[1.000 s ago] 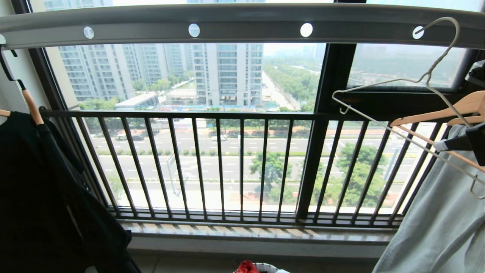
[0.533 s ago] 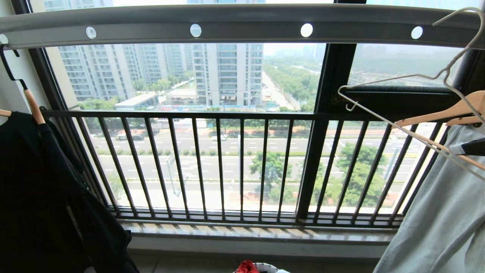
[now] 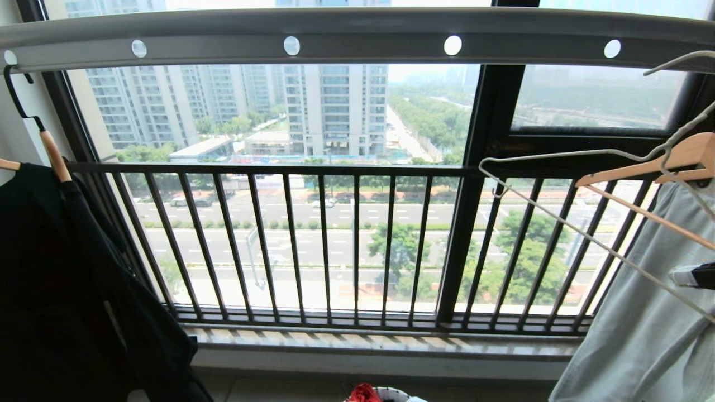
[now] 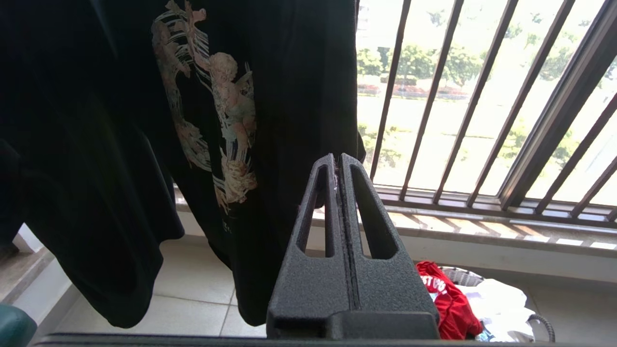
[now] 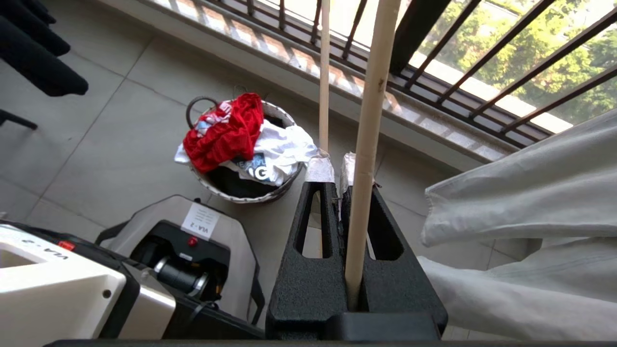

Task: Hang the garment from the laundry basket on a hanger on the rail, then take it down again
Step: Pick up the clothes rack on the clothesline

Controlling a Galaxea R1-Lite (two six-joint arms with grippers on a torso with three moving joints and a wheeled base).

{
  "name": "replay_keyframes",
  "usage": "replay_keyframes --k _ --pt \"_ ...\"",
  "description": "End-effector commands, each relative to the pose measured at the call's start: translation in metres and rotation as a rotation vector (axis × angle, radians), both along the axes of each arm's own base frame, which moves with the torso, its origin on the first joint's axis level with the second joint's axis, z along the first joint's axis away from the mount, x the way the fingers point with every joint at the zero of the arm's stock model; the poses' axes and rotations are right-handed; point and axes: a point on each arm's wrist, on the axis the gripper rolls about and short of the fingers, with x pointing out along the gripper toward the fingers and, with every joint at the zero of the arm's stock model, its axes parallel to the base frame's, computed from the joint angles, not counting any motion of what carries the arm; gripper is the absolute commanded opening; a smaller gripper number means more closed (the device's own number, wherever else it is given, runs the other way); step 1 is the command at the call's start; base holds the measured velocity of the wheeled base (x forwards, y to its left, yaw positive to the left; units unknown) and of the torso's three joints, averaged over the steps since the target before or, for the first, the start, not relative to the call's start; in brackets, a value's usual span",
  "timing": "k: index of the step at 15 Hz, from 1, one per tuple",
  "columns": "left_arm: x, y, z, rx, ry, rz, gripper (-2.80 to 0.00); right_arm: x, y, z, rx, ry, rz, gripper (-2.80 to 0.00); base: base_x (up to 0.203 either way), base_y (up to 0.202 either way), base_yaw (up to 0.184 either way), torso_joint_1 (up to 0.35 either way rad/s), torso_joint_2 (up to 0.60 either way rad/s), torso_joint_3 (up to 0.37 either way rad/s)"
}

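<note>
The pale wire hanger [image 3: 558, 153] is held at the right end of the grey rail [image 3: 357, 33], its hook [image 3: 678, 58] clear of the rail's holes. My right gripper [image 3: 678, 276] at the far right edge is shut on the hanger's right shoulder wire. In the right wrist view the gripper [image 5: 337, 164] clamps that wire. The red garment [image 5: 226, 132] lies crumpled in the laundry basket [image 5: 241, 195] on the floor, its top just showing in the head view [image 3: 363, 392]. My left gripper [image 4: 336, 159] is shut and empty, low beside a black T-shirt.
A black printed T-shirt [image 3: 67, 268] hangs on a wooden hanger at the left. A pale grey-green garment [image 3: 642, 335] on a wooden hanger [image 3: 670, 159] hangs at the right, close to the wire hanger. The black barred window railing [image 3: 335, 240] stands behind. My base [image 5: 96, 270] is beside the basket.
The hanger's hook has come out of the rail's right-hand hole, swung right and sunk to the rail's lower edge. My right gripper has sunk with the hanger. The left arm has not moved.
</note>
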Motion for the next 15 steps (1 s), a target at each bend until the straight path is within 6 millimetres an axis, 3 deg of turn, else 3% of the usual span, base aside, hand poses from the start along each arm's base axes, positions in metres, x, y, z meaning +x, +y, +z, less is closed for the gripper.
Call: replay_keyframes --k 1,5,11,15 --pt "0.0 0.0 0.0 -0.001 0.001 0.001 -2.8 -0.009 0.002 -0.015 0.062 0.042 0.072 -2.8 0.0 0.0 0.0 0.0 0.0 0.0" --pt "0.0 0.0 0.0 -0.001 0.0 0.001 -2.8 -0.01 0.006 -0.036 0.178 0.123 0.2 -2.8 0.0 0.0 0.0 0.0 0.0 0.0" --pt "0.0 0.0 0.0 -0.001 0.001 0.001 -2.8 0.024 0.008 -0.053 0.317 0.233 0.354 -2.8 0.0 0.0 0.0 0.0 0.0 0.0" --pt "0.0 0.0 0.0 -0.001 0.001 0.001 -2.8 0.046 0.01 -0.056 0.361 0.132 0.531 -2.8 0.0 0.0 0.0 0.0 0.0 0.0"
